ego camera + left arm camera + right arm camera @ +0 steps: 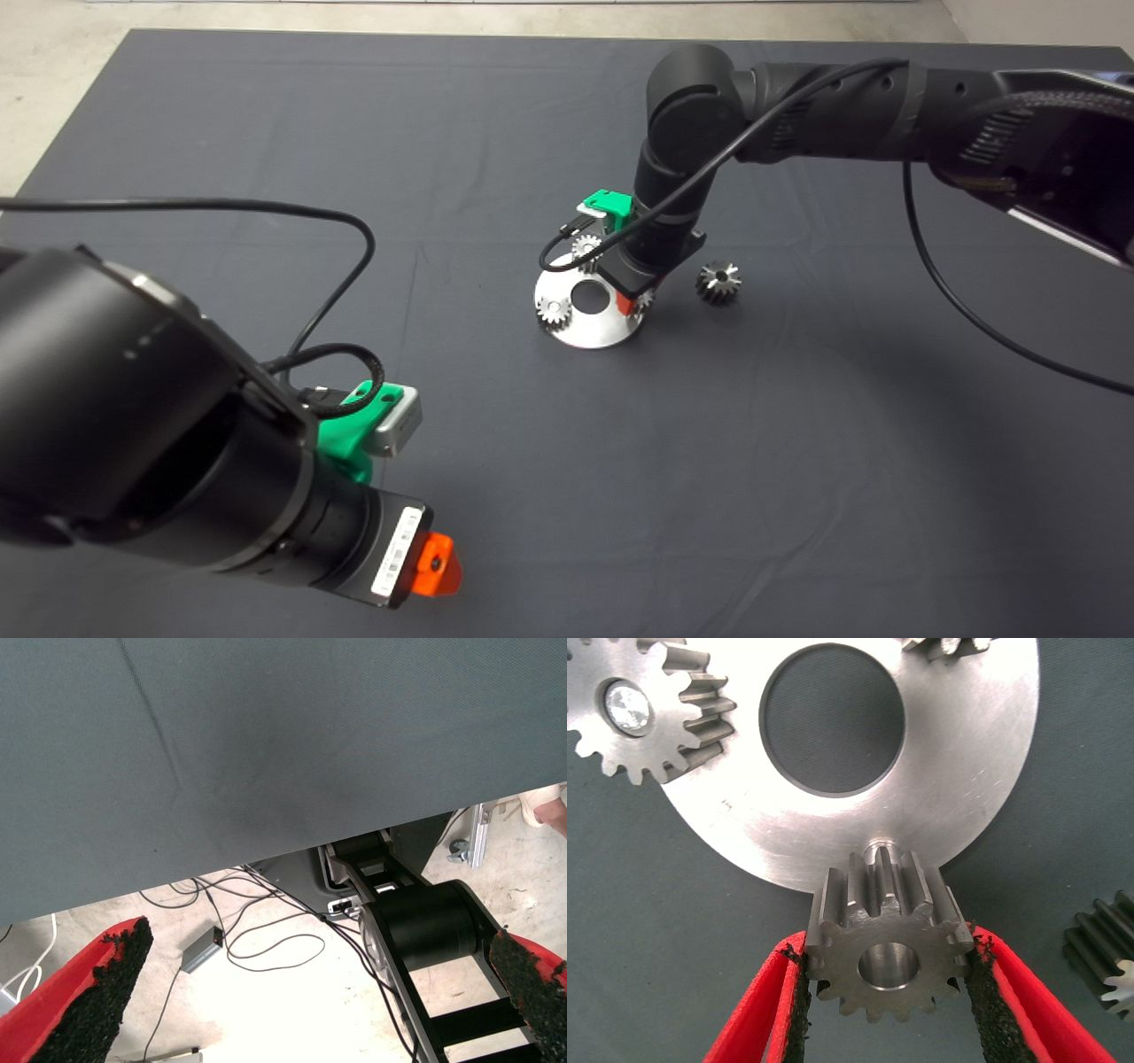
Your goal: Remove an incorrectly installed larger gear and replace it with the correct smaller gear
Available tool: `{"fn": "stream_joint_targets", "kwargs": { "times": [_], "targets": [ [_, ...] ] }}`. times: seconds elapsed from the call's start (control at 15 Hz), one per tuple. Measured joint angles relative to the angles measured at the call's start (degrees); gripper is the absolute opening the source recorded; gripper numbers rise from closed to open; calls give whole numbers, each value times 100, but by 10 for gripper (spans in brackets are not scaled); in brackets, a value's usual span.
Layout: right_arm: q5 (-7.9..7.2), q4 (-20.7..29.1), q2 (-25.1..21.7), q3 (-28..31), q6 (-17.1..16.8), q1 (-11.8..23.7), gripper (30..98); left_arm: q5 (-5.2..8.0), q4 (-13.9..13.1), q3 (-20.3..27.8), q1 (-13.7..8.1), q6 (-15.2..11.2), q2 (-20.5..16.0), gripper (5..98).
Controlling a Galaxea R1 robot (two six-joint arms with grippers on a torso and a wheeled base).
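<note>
My right gripper (634, 301) (888, 946) is shut on the smaller gear (886, 935), a grey spur gear with a centre hole, held by its sides. It hangs at the right edge of the round steel plate (592, 333) (970, 771), just by a short peg (879, 850) on that plate. The larger gear (718, 282), dark with long slanted teeth, lies on the mat to the right of the plate; the right wrist view shows part of it (1106, 950). My left gripper (437, 567) (319, 943) is open and empty at the lower left.
Two silver spur gears (554, 310) (586, 246) sit on the plate around its big centre hole (591, 297); one shows clearly in the right wrist view (651, 709). The left wrist view shows the mat's edge, floor cables and a robot base (425, 921).
</note>
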Motion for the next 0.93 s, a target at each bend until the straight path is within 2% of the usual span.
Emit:
{"fn": "stream_joint_targets", "kwargs": {
  "times": [0.93],
  "targets": [
    [0,-297,0,0,0,-13,415,0,0,0,0,0,0,982]
  ]
}}
